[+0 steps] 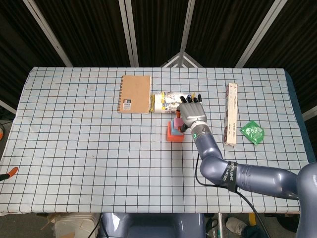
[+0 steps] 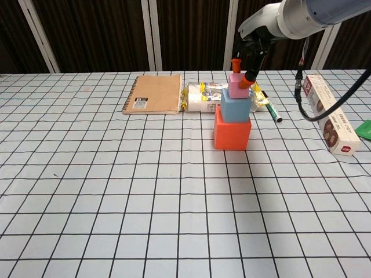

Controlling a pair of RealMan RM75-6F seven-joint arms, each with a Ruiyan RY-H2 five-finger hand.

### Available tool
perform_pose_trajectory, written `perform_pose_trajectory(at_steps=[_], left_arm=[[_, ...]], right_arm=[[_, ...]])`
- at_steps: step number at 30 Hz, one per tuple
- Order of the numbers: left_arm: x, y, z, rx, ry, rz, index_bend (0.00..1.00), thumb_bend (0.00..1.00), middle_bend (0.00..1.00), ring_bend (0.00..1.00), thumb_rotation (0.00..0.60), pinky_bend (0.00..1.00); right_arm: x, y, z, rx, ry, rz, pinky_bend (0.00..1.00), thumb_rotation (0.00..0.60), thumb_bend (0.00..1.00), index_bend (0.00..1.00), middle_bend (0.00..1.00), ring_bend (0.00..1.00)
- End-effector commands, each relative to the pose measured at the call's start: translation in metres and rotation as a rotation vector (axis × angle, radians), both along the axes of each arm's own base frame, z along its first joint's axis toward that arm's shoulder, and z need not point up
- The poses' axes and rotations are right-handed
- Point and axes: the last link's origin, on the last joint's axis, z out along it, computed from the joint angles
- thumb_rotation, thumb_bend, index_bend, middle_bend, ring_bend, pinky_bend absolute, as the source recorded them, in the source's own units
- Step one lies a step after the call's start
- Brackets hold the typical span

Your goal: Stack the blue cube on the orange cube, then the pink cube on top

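My right hand (image 1: 191, 113) sits at the top of the stack, its orange-tipped fingertips (image 2: 248, 81) on either side of the small pink cube (image 2: 236, 86). Whether they touch the cube or stand just off it I cannot tell; the chest view shows one tip at the cube's right edge and another above its far left corner. My left hand is only in the head view, at its left edge.

The large orange cube (image 2: 232, 131) rests on the checked white tablecloth (image 2: 116, 191), a little right of the table's middle. The mid-sized blue cube (image 2: 235, 108) sits squarely on it, and the pink cube sits upright on the blue one. From the head view the left edges of all three cubes show past my hand.

Behind the stack, toward the far edge, lies a printed foil snack packet (image 2: 203, 97), and left of it a brown spiral-bound notebook (image 2: 153, 94) lies flat. A white marker pen (image 2: 272, 111) lies just right of the stack. Further right a long white carton (image 2: 327, 112) lies on its side, with a crumpled green wrapper (image 1: 251, 132) beyond it. An orange fingertip of my left hand (image 1: 9, 173) pokes in at the near left edge.
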Motion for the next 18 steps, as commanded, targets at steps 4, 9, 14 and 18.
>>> perform_pose_trajectory(at_steps=[4, 9, 14, 18], left_arm=[[0.0001, -0.0002, -0.0001, 0.001, 0.0, 0.001, 0.08, 0.12, 0.0, 0.0, 0.6, 0.0], [0.0003, -0.0001, -0.0003, 0.0, 0.001, 0.0, 0.08, 0.12, 0.0, 0.0, 0.6, 0.0], [0.0002, 0.0001, -0.0005, 0.0, 0.002, 0.001, 0.08, 0.12, 0.0, 0.0, 0.6, 0.0], [0.0003, 0.0, -0.0004, 0.001, 0.002, 0.0, 0.08, 0.12, 0.0, 0.0, 0.6, 0.0]], right_arm=[[-0.0023, 0.0003, 0.0005, 0.002, 0.004, -0.002, 0.0, 0.6, 0.37, 0.5, 0.0, 0.0], [-0.004, 0.0002, 0.0009, 0.004, 0.009, -0.002, 0.0, 0.6, 0.37, 0.5, 0.0, 0.0], [-0.0032, 0.0007, 0.0001, 0.007, 0.009, 0.004, 0.0, 0.6, 0.37, 0.49, 0.0, 0.0], [-0.0029, 0.0006, -0.0005, 0.006, 0.011, 0.006, 0.0, 0.6, 0.37, 0.4, 0.0, 0.0]])
